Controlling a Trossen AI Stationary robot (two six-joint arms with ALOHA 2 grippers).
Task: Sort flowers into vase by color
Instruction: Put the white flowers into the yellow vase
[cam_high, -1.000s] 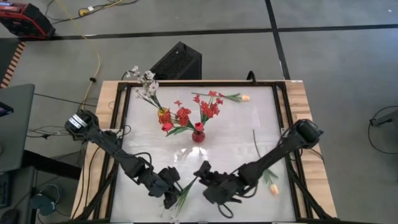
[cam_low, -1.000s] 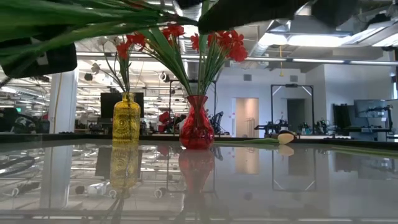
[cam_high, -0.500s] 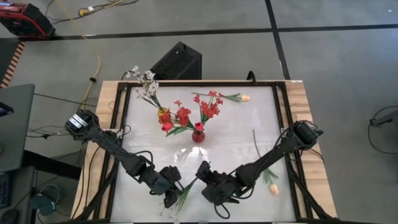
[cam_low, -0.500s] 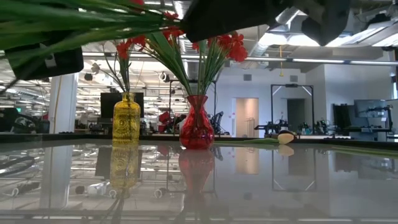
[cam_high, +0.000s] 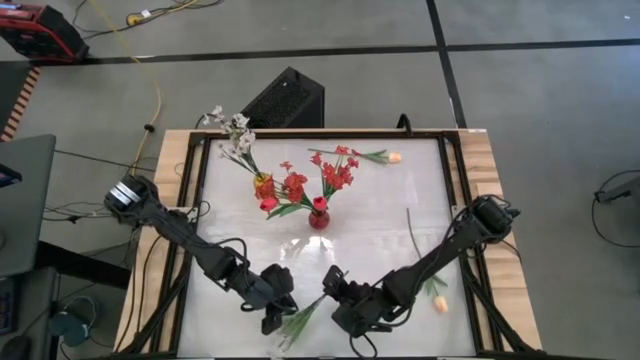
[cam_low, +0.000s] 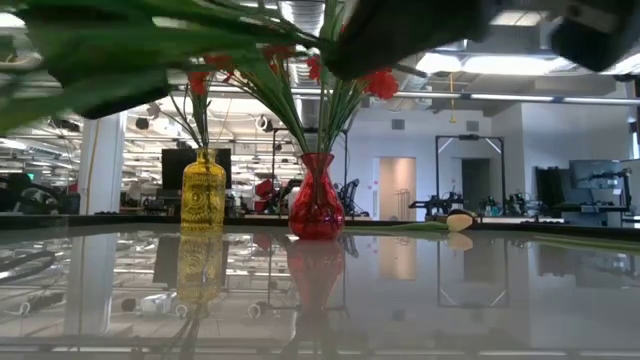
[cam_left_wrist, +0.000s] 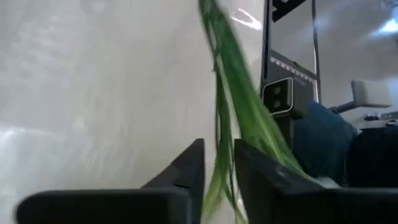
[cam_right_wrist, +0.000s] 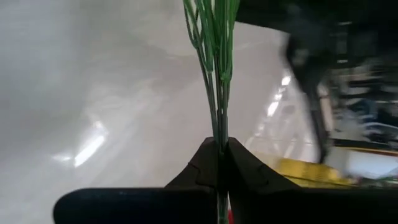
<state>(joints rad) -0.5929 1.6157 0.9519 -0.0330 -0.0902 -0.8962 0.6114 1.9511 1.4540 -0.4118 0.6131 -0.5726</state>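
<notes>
Done so far: red flowers already sit in the red vase, and the yellow vase has a white spray only in it.
In hand: a green-stemmed flower at the near edge of the table, between both arms; we can't see its bloom colour.
Right end effector: pressed together, pinching the stems.
Left end effector: fingers slightly apart, stems running through the gap, not squeezed as far as we can tell.
Still left: one peach tulip lying on the right side of the table, another at the far edge.
Our guess: roughly halfway.
</notes>
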